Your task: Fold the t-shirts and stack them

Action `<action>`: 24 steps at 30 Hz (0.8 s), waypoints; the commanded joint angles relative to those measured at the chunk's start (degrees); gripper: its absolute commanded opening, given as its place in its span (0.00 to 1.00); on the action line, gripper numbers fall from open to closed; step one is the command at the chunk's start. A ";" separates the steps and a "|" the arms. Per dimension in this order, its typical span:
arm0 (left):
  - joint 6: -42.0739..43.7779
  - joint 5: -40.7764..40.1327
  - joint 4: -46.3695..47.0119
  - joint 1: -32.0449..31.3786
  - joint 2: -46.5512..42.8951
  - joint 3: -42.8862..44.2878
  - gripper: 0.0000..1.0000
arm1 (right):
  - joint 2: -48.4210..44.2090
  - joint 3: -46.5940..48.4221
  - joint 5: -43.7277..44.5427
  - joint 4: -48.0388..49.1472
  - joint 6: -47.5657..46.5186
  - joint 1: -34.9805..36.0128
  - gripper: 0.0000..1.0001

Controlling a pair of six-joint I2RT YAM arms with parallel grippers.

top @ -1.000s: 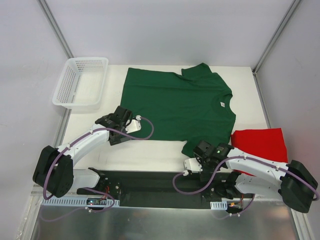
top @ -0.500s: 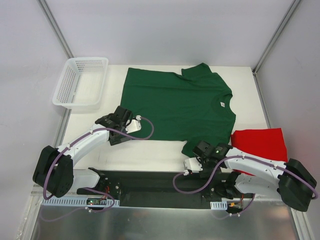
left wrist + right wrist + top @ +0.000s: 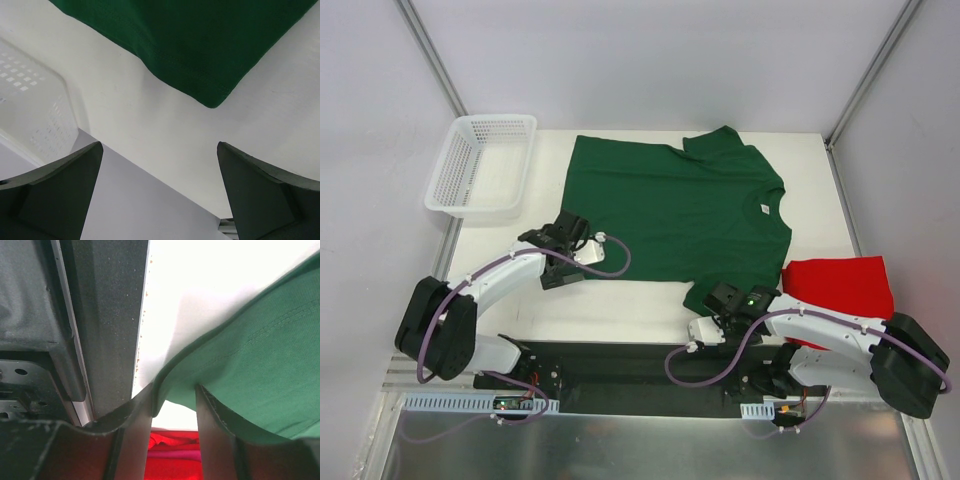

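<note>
From above only: green shirt (image 3: 675,210) spread flat in the middle of the counter (image 3: 620,300), collar to the right. Red shirt (image 3: 840,285) at the right edge, near the green one's near sleeve. Basket (image 3: 480,165) at the far left corner, apart from both.

In the left wrist view alone: left end effector (image 3: 159,147) gaping wide, holding nothing, just short of the green hem corner, basket wall off to one side.

In the right wrist view alone: right end effector (image 3: 175,410) narrow around the green sleeve edge, fabric arching between the fingers. Firmly pinched or not, cannot tell. Beyond it, red cloth. Alongside, the black base rail (image 3: 110,315).
</note>
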 commanded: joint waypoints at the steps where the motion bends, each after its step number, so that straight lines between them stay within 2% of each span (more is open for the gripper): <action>1: 2.85 -0.13 0.60 0.24 2.61 2.97 0.99 | 0.24 0.78 -0.68 -2.09 0.12 0.21 0.41; 4: 4.16 0.75 0.43 -1.42 3.06 2.98 0.98 | -0.03 0.69 -0.59 -2.36 0.39 0.21 0.41; 7: 5.67 3.21 -0.45 -4.49 -0.11 1.57 0.98 | -0.03 0.69 -0.42 -2.09 0.56 0.21 0.42; 8: 3.92 4.17 -3.93 -4.77 -0.63 2.44 0.98 | 0.06 0.78 -0.16 -2.09 0.65 0.21 0.42; 11: -0.73 12.42 -12.71 -4.68 -3.27 6.82 0.99 | 0.15 0.51 -0.24 -1.92 0.92 0.13 0.42; 12: -1.62 17.75 -15.54 -4.60 -4.58 8.23 0.99 | 0.67 0.60 -0.15 -1.92 0.92 0.13 0.42; 15: -3.56 23.93 -20.48 -4.16 -6.69 11.32 0.99 | 1.90 1.04 -0.42 -2.09 1.00 0.04 0.43; 24: 1.09 21.41 -17.51 -2.84 -6.71 0.34 0.99 | 3.05 2.10 -1.12 -2.53 1.71 0.21 0.43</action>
